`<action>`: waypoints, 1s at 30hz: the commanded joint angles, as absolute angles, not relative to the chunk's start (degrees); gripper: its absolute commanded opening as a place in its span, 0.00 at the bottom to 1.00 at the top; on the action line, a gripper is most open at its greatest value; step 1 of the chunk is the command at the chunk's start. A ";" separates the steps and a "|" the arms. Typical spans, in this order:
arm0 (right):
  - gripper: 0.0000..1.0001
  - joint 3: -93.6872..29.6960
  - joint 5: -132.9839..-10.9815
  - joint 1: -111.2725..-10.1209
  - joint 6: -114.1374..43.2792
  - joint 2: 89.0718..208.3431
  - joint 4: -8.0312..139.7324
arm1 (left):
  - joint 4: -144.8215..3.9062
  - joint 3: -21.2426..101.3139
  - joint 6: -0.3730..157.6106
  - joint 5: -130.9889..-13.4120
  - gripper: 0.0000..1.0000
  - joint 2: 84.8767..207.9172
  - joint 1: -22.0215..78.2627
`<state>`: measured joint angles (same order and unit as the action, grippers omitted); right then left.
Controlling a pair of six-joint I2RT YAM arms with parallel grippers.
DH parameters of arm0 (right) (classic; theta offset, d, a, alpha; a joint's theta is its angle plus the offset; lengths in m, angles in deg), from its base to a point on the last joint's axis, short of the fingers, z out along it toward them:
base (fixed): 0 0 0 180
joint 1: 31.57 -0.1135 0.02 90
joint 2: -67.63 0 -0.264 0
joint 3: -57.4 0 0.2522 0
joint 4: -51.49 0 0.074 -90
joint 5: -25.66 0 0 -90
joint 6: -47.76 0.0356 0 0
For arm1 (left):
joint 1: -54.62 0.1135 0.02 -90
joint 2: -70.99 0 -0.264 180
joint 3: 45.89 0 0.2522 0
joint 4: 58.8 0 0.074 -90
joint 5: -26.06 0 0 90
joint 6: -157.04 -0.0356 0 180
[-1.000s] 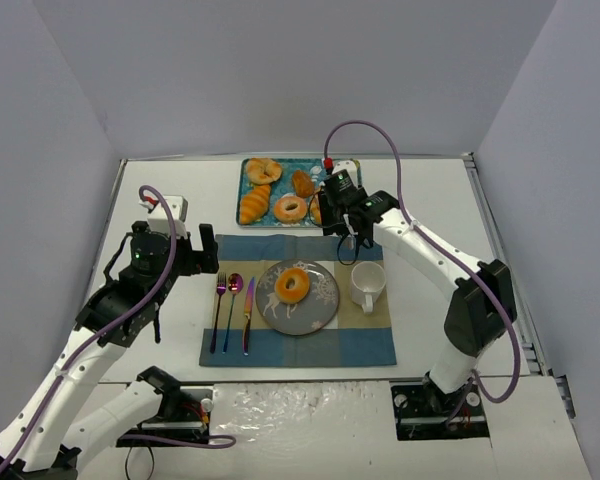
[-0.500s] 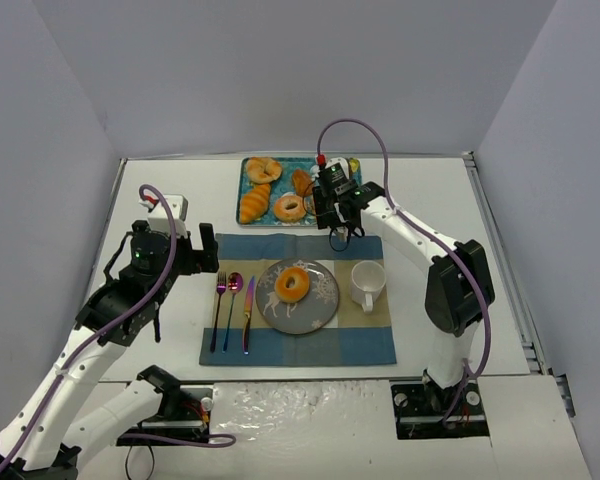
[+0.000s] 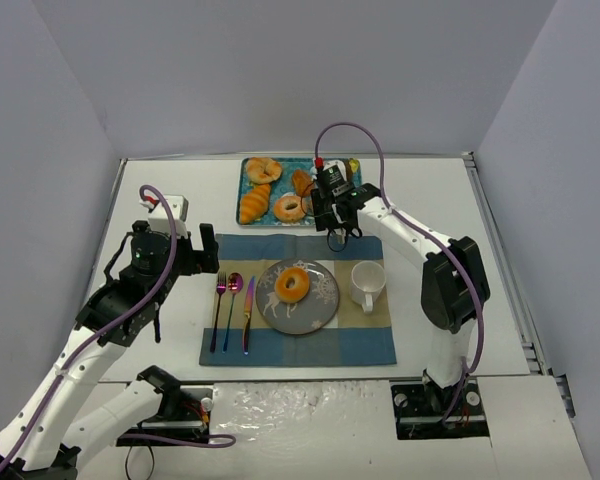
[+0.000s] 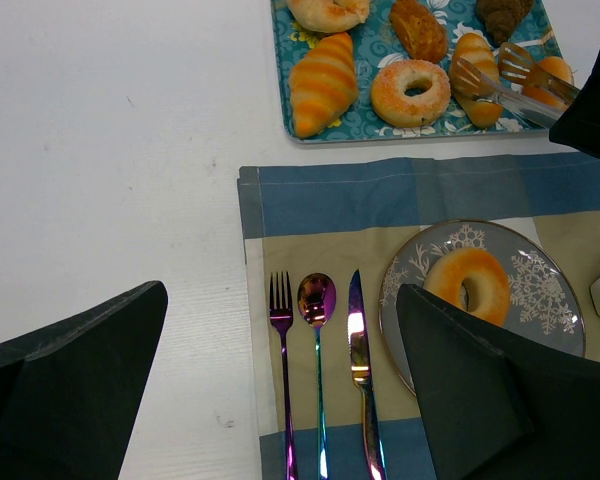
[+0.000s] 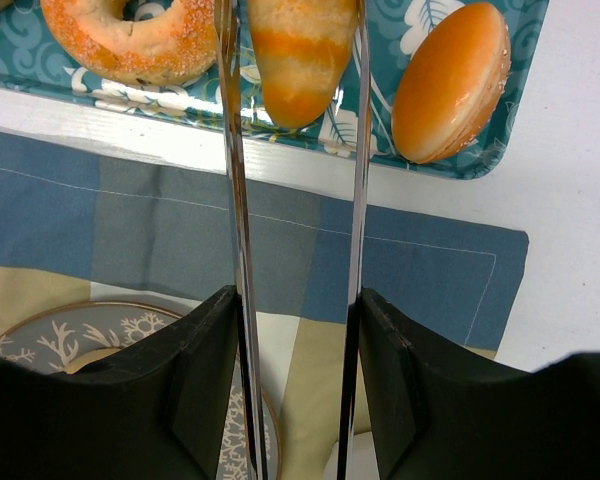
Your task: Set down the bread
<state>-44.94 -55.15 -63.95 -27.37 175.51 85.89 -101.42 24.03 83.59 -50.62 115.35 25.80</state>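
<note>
A round ring-topped bun (image 3: 292, 285) lies on the grey snowflake plate (image 3: 320, 310); it also shows in the left wrist view (image 4: 470, 283). My right gripper (image 3: 332, 205) (image 5: 298, 300) is shut on metal tongs (image 5: 230, 180). The tongs reach over the teal tray (image 3: 248, 170), and their two arms stand on either side of a golden ridged roll (image 5: 298, 50) (image 4: 477, 80) without pressing it. A second striped croissant-like roll (image 4: 323, 82) lies at the tray's left. My left gripper (image 3: 202, 255) (image 4: 280, 290) is open and empty above the placemat's left edge.
The tray (image 5: 385, 70) also holds a sugared ring donut (image 5: 130, 40), an oval bun (image 5: 450, 80) and a dark brown croissant (image 4: 505, 15). A fork, spoon and knife (image 4: 317, 340) lie left of the plate on the placemat (image 3: 230, 245). A white mug (image 3: 367, 285) stands right of the plate.
My right gripper has moved only a little left with the tongs. The left arm has not moved.
</note>
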 commanded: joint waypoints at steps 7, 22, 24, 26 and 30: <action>0.45 -44.69 -54.85 -63.11 -27.48 175.73 83.10 | -98.75 25.70 82.86 -49.88 0.97 115.46 25.53; 0.16 -43.76 -54.71 -62.75 -27.21 175.35 82.94 | -98.82 25.63 82.95 -49.79 0.97 115.64 25.60; 0.09 -43.57 -54.29 -62.77 -27.14 173.99 83.00 | -98.76 25.69 82.95 -49.79 0.97 115.72 25.62; 0.07 -43.26 -53.62 -62.71 -27.27 173.01 83.01 | -98.81 25.70 82.95 -49.85 0.97 115.73 25.53; 0.06 -42.49 -52.34 -62.68 -27.17 169.14 83.06 | -98.79 25.70 82.95 -49.92 0.97 115.82 25.53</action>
